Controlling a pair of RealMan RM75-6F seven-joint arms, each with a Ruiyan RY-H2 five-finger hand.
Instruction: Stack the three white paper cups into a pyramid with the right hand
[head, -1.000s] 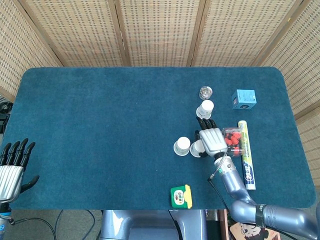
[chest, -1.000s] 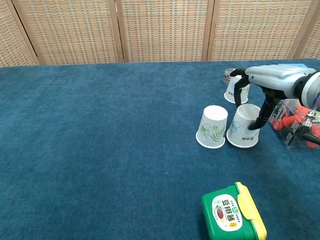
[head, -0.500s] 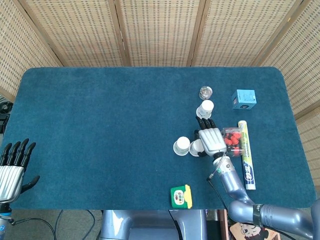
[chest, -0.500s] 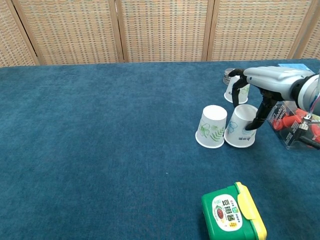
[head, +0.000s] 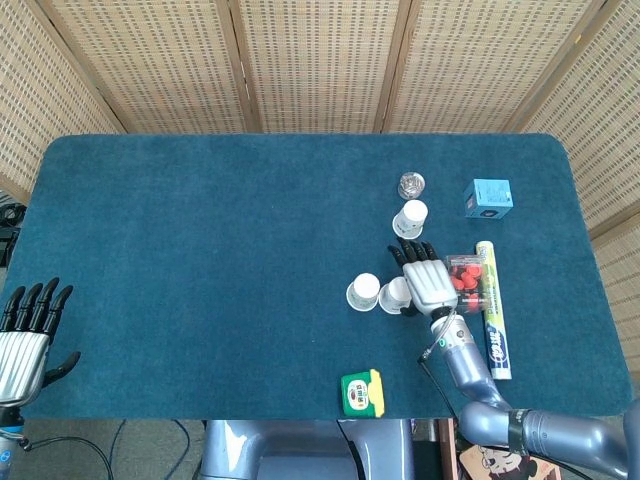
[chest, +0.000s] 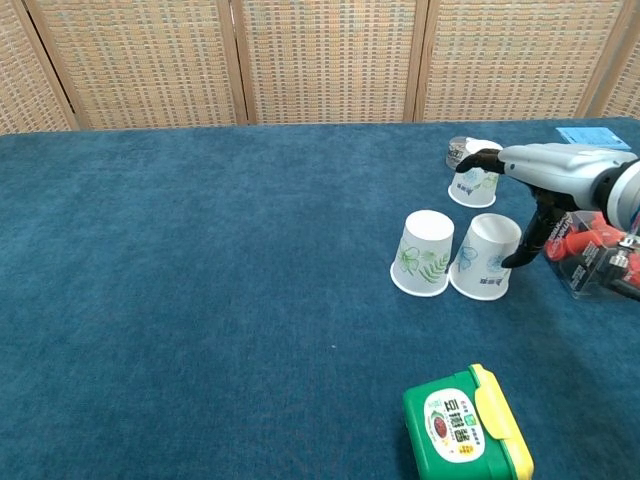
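Note:
Two white paper cups with leaf prints stand upside down side by side, the left cup (chest: 424, 253) (head: 364, 291) touching the right cup (chest: 484, 257) (head: 398, 293). A third white cup (chest: 472, 184) (head: 410, 216) stands upside down further back. My right hand (chest: 545, 170) (head: 425, 278) hovers just right of the right cup with its fingers spread and nothing in it. Its thumb hangs close to that cup's right side, and its fingertips reach towards the third cup. At the table's near left corner my left hand (head: 25, 335) hovers open, away from the cups.
A green box (chest: 465, 425) (head: 362, 391) lies near the front edge. A clear box of red pieces (head: 467, 278) and a long tube (head: 493, 308) lie right of my right hand. A blue box (head: 488, 197) and a small metal item (head: 411, 184) sit further back.
The right cup has slid left against the other cup. My right hand has let go of it and drawn back to the right, fingers lifted off.

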